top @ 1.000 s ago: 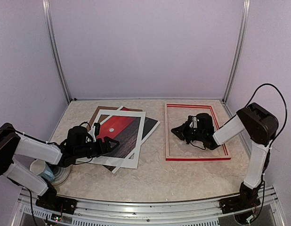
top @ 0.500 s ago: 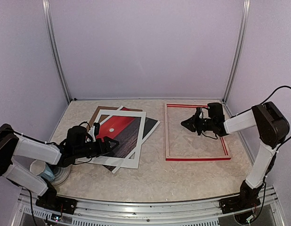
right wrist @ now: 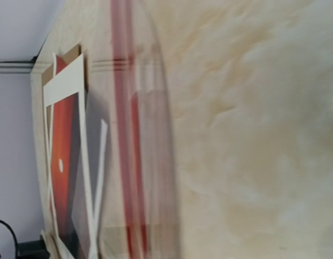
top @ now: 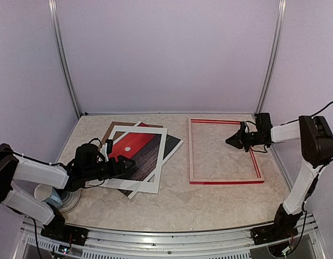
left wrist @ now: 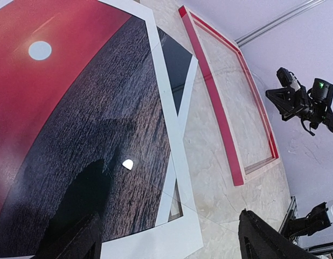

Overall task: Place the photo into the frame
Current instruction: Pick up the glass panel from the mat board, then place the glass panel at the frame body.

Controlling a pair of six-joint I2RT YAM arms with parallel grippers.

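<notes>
Meanwhile, the left gripper [top: 130,163], jaws wide, hovers over the photo [top: 138,147]; the frame [top: 226,182] lies at three o'clock of it, under the closed right gripper [top: 230,142].

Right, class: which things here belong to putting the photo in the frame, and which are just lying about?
For the job:
- photo
- frame

Lying about:
- brown board under the photo
- dark sheet under the photo
- cup
</notes>
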